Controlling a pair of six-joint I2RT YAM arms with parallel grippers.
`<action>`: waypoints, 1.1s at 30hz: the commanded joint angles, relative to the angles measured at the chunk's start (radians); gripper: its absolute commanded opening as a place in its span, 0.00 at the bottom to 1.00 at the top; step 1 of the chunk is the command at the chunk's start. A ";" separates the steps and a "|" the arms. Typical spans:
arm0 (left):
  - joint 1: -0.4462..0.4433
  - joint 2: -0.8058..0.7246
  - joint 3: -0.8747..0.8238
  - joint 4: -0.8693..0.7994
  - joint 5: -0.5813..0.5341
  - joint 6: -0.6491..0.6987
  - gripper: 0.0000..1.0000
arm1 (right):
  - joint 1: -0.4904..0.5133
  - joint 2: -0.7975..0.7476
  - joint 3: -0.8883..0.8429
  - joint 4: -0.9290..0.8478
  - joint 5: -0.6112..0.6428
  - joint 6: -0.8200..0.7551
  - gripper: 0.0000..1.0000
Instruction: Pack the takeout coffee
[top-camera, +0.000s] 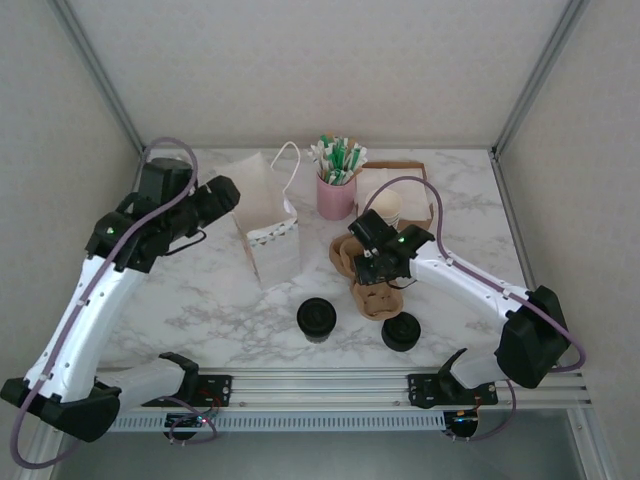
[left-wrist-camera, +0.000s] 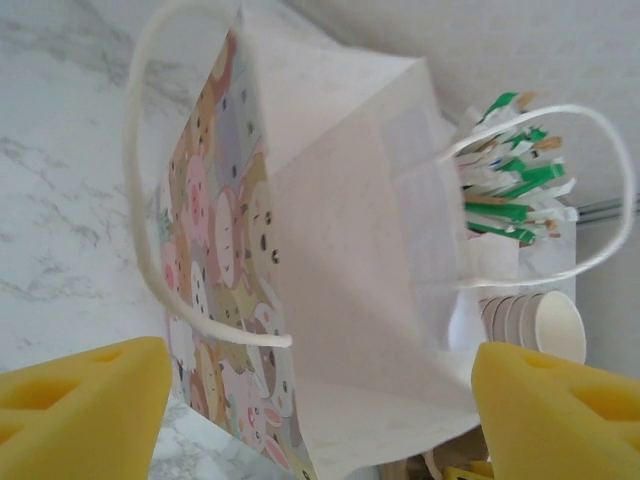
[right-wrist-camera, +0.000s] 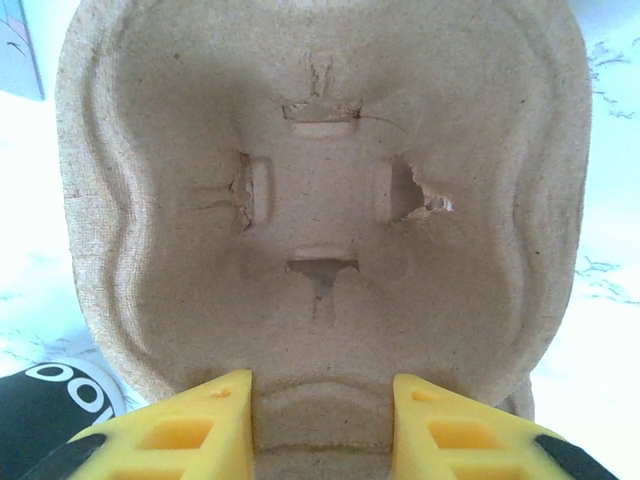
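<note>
Takeout coffee (top-camera: 318, 320) stands near the table's (top-camera: 200, 300) front edge, well apart from both grippers. The left gripper's (left-wrist-camera: 320, 370) fingers are spread wide, facing the white paper bag (left-wrist-camera: 340, 250), its arm bent high. The right gripper's (right-wrist-camera: 320, 430) fingers stand partly apart over the pulp tray (right-wrist-camera: 320, 200). A second black lid (top-camera: 401, 332) sits just beside that tray.

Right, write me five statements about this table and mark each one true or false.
1. The paper bag stands upright with its mouth open. True.
2. The left lidded cup and the right lidded cup are inside the bag. False: both stand on the table.
3. The pink cup holds wrapped sticks. True.
4. The left gripper is shut. False: its fingers stand wide apart.
5. The right gripper is at the brown cup carrier. True.
</note>
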 joint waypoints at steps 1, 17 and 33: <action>-0.008 -0.029 0.074 -0.063 -0.082 0.106 0.85 | -0.005 -0.030 0.048 -0.080 0.007 0.008 0.33; 0.343 0.096 0.122 0.067 0.113 0.178 0.79 | 0.014 -0.164 0.370 -0.241 0.065 -0.025 0.35; 0.523 0.558 0.188 0.198 0.322 0.215 0.71 | 0.158 0.028 0.836 -0.187 0.122 -0.126 0.34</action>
